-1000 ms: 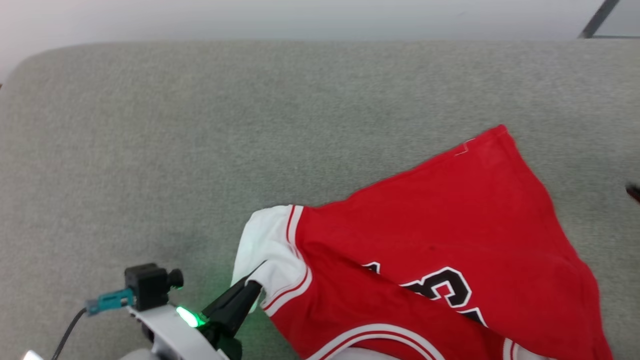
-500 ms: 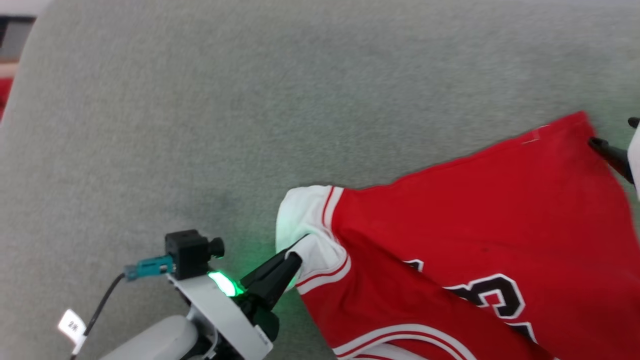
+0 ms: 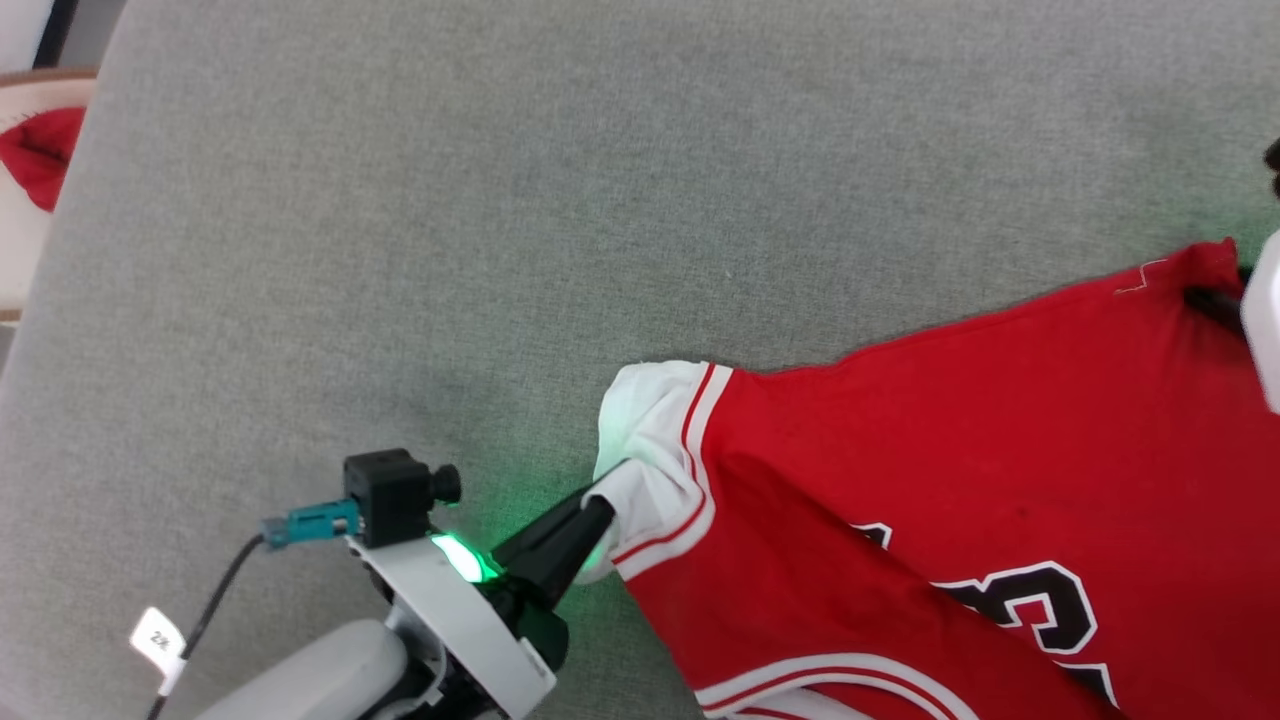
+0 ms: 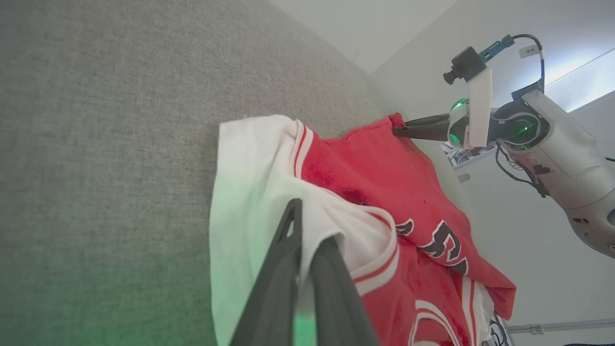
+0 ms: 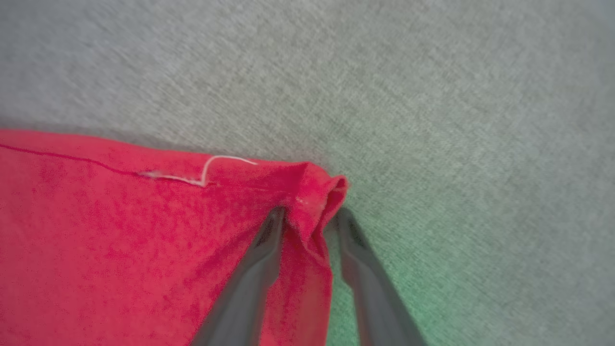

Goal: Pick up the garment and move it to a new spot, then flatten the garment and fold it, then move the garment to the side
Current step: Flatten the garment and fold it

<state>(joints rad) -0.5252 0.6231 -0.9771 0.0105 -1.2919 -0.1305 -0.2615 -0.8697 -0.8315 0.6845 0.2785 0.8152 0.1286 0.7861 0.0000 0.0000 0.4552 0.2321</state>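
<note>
Head view: the garment lies on the grey surface, loosely spread and rumpled, with no fold made. The left gripper is clamped on the garment's white sleeve. The right gripper sits at the garment's red hem corner, opposite that sleeve.

Left wrist view: the left gripper has its fingers pressed together on sleeve cloth.

Right wrist view: the right gripper stands partly apart, straddling the hem corner without pinching it.

I judge that flattening is only starting; folding and moving the garment aside remain.

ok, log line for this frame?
left claw: shut on garment sleeve | right claw: jaws apart astride hem corner | garment: creased, lying on grey surface
</note>
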